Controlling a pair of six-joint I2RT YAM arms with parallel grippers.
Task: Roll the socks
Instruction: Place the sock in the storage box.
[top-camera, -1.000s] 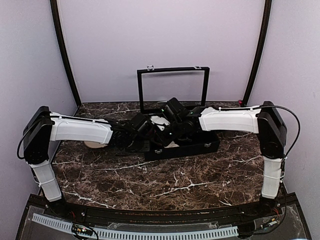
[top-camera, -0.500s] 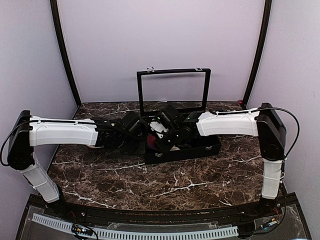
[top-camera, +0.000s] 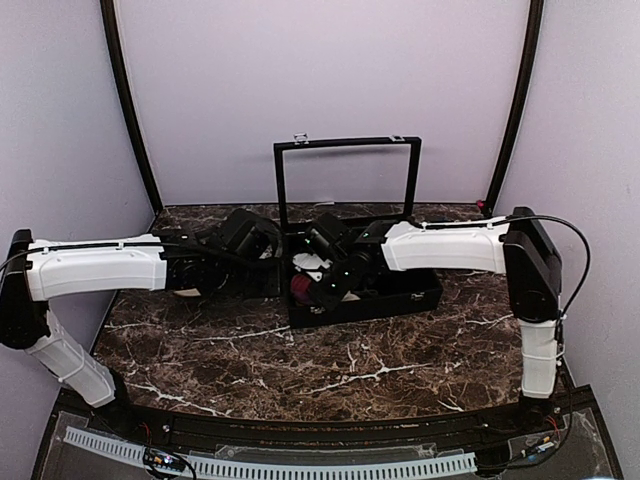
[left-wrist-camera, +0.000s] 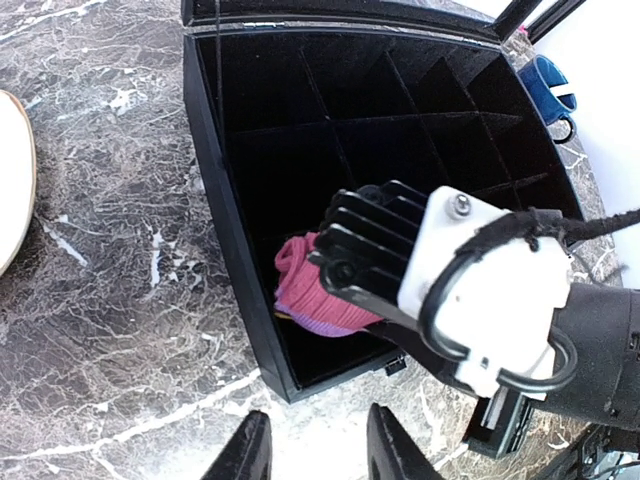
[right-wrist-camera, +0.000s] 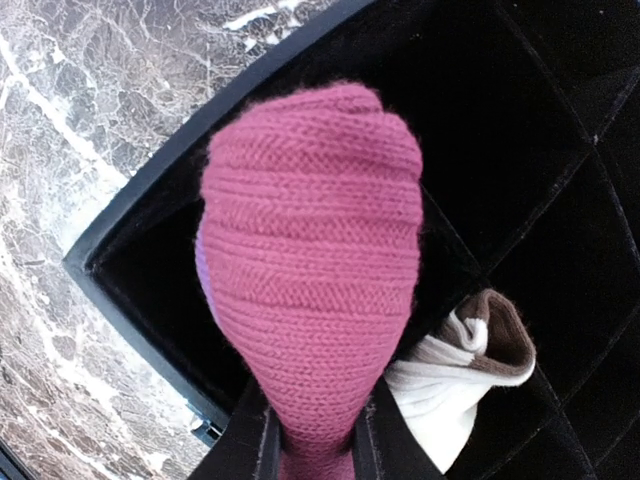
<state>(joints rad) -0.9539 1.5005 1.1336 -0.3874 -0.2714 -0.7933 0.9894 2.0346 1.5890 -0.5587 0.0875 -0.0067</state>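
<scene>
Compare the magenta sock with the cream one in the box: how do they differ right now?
Colour: the magenta sock is plain pink-purple knit; the cream sock has a brown band.
Hold: the right hand pinches the magenta sock; the cream sock lies free.
Place: the magenta sock is at a corner cell of the box; the cream sock is in a cell beside it.
Both are rolled bundles.
</scene>
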